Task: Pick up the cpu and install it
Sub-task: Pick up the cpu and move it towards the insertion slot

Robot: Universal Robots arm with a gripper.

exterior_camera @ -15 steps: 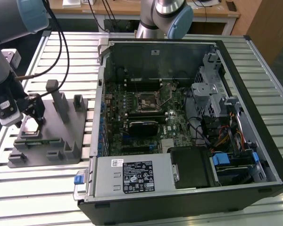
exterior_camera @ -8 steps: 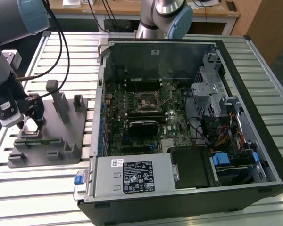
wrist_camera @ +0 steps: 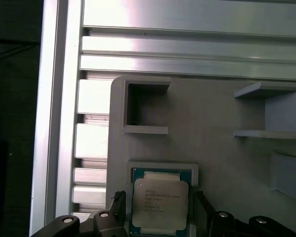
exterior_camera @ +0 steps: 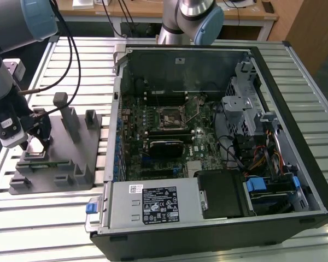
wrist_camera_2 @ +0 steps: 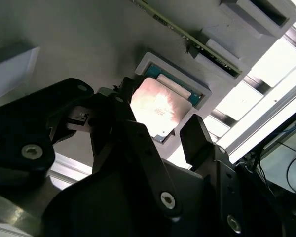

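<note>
The cpu point(wrist_camera: 160, 200), a silver-topped square chip, lies flat in a shallow framed pocket of the grey tray point(wrist_camera: 212, 148). In the second wrist view the cpu point(wrist_camera_2: 160, 106) shows pale and shiny between two black fingers. My gripper point(wrist_camera: 158, 206) hangs just above it, open, one finger point(wrist_camera: 117, 205) on each side of the chip with a small gap to its edges. In the exterior view the gripper point(exterior_camera: 38, 139) is low over the tray point(exterior_camera: 71, 166) at the exterior view's left. The motherboard's cpu socket point(exterior_camera: 168, 117) sits inside the open computer case point(exterior_camera: 208, 136).
Upright grey blocks point(exterior_camera: 68, 117) rise from the tray close beside the gripper. A green-edged module point(wrist_camera_2: 187, 37) lies in a slot of the tray near the chip. The slatted aluminium table point(exterior_camera: 60, 218) carries both tray and case. A cable point(exterior_camera: 71, 60) hangs from the arm.
</note>
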